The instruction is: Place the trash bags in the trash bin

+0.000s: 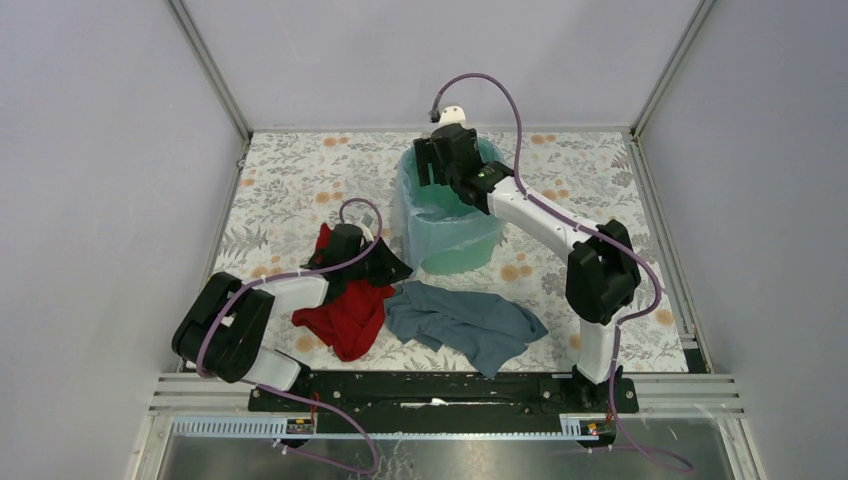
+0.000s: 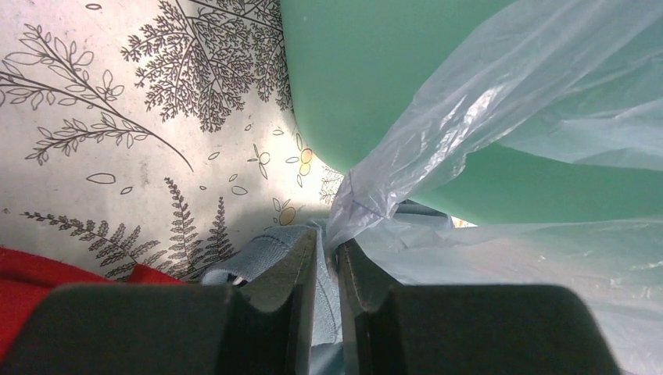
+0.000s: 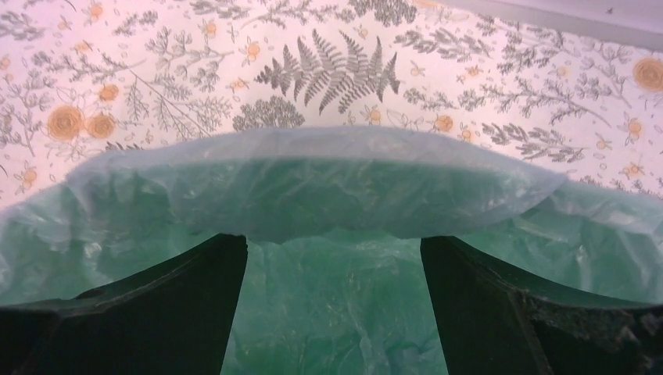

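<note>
The mint-green trash bin [image 1: 462, 250] stands at the table's middle back. The pale-blue translucent trash bag [image 1: 412, 190] lines it and drapes over its rim. My right gripper [image 1: 440, 172] reaches down into the bin's mouth. In the right wrist view it [image 3: 334, 244] is wide open and empty, with the bag [image 3: 313, 180] folded over the far rim ahead. My left gripper [image 1: 388, 265] is low at the bin's front left. Its jaws [image 2: 327, 238] are shut on a gathered corner of the bag [image 2: 500, 101] beside the bin wall [image 2: 367, 70]. A fold of grey-blue cloth lies below them.
A red cloth [image 1: 345, 320] lies under my left arm and shows in the left wrist view [image 2: 23, 281]. A grey-blue cloth [image 1: 470, 320] lies in front of the bin, its edge by my left fingers [image 2: 258, 250]. Floral table cover, grey walls around.
</note>
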Controlling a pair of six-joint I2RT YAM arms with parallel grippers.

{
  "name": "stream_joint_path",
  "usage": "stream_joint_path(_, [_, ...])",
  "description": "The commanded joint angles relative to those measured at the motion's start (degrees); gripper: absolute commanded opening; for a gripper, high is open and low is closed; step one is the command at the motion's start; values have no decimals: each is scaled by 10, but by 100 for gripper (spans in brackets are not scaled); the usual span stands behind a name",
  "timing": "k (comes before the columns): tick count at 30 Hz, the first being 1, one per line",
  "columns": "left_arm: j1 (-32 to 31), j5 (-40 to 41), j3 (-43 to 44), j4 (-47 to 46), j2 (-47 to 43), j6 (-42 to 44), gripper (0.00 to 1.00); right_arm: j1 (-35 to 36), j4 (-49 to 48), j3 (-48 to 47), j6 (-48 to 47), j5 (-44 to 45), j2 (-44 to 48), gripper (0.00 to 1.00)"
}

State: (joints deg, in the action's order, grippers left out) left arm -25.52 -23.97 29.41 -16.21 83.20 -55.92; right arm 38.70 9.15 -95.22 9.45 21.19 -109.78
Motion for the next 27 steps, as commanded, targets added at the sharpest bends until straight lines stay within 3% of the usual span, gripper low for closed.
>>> stream_joint_path(1, [-5,15,4,7,-22,15,19,2,42,-7,26,-21,28,88])
stream_joint_path(5, [-5,17,7,11,-24,21,19,3,154,39,53,-63,89,89])
stream_joint_path(9, [-5,11,18,13,-16,25,20,3,118,151,59,-101,148,99])
stream_joint_path(17, [-5,5,45,16,-10,19,21,5,80,118,107,-183,31,100])
stream_joint_path(21, [-5,8,58,24,-9,21,21,5,16,176,132,-182,17,100])
stream_joint_path(27, [-5,12,76,37,3,33,22,5,93,126,104,-171,13,100])
